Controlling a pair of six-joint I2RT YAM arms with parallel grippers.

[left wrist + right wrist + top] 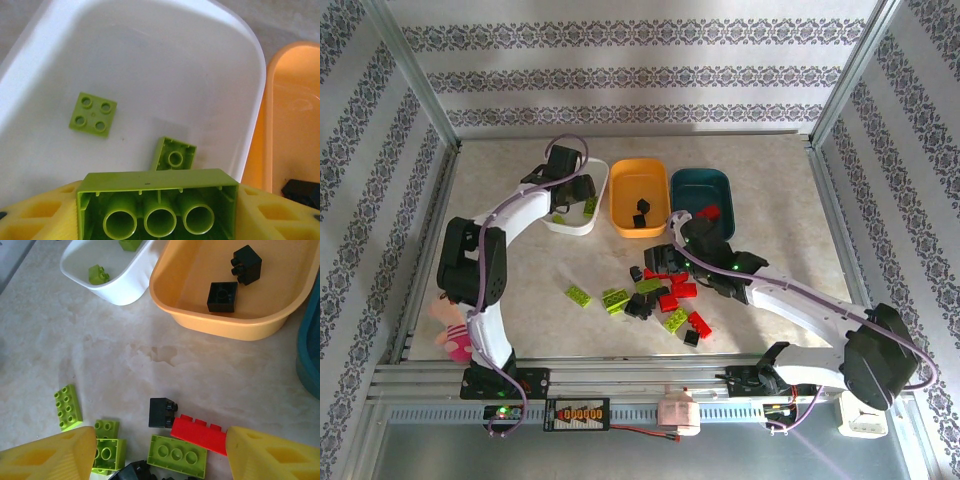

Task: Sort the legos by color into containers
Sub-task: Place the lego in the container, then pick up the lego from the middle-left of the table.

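Left jaws are clamping a long lime green plastic studded brick (157,200), hollow underside facing the wrist camera, and hanging over the shallow white plastic tray (150,50) at 11 o'clock on the surface (770,180). Two small lime green bricks (93,114) are lying in there, so this looks like the drop. Best played by letting go low and over the tray's middle, well off the rim bordering the orange-yellow plastic tray (620,205), then lifting straight up. That left arm is reaching from 7 o'clock, elbow raised, wrist pitching down. Right jaws are gaping empty above the loose mixed brick pile (655,295) at centre, the arm stretching low from 5 o'clock.
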